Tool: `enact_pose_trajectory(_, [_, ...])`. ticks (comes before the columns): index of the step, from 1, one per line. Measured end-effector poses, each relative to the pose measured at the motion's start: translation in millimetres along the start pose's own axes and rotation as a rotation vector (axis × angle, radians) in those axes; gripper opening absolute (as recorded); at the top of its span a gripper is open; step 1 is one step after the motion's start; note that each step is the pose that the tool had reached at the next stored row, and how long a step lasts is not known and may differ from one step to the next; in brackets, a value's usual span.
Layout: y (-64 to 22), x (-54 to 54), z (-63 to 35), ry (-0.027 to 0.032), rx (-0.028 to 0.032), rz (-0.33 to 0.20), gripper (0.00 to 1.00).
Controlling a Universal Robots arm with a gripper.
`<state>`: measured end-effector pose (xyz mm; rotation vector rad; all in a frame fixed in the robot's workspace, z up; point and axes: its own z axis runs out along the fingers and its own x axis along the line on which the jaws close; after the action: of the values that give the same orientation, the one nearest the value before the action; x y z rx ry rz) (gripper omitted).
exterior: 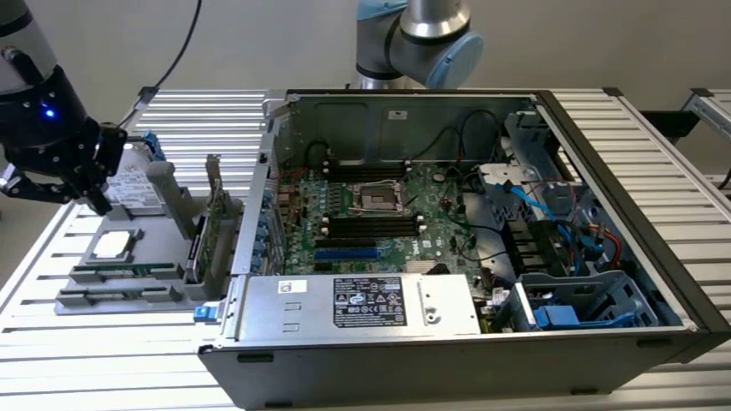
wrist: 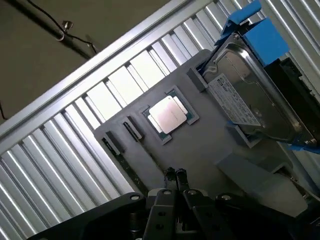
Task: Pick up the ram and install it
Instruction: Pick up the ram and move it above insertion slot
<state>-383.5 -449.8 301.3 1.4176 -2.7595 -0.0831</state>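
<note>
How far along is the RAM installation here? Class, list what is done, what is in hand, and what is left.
Done: nothing visible yet; the ram lies in the grey holder beside the open computer case. In hand: nothing; the hand is shut and empty above that holder, near the processor. Left: picking up the ram and seating it in a motherboard memory slot.

Gripper (exterior: 98, 201), fingers closed, hangs over grey holder (exterior: 86, 295) at exterior view's left. Ram (exterior: 132, 269) lies in holder slot, apart from gripper. Open computer case (exterior: 342, 377) on counter (exterior: 68, 360), motherboard (exterior: 400, 227) exposed.
</note>
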Motion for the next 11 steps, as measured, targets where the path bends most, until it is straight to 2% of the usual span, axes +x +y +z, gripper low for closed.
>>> enact_pose_trajectory(11, [-0.4, -0.1, 6.4, 0.0129, 0.0017, -0.201, 0.10])
